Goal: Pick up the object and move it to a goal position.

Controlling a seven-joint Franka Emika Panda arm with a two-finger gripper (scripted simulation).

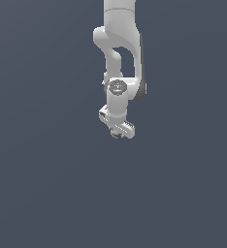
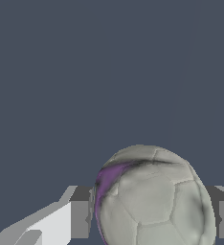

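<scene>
1. The white arm (image 1: pixel 119 53) hangs from the top of the exterior view, a little right of centre, against a plain dark grey-blue ground (image 1: pixel 47 184).
2. The gripper (image 1: pixel 117 134) sits at the arm's lower end, tilted, with its block slanting down toward the exterior view's right.
3. The object (image 1: pixel 117 135) shows there only as a tiny pale lump with a dark purple spot, tucked right under the gripper.
4. In the wrist view the object (image 2: pixel 154 196) is a rounded ball, grey-white with seamed panels and a purple streak on one side.
5. The fingers (image 2: pixel 79 213) stand on either side of the ball, pads touching it, so the gripper is clamped on the object.
6. Whether the ball rests on the ground or is lifted cannot be told.
</scene>
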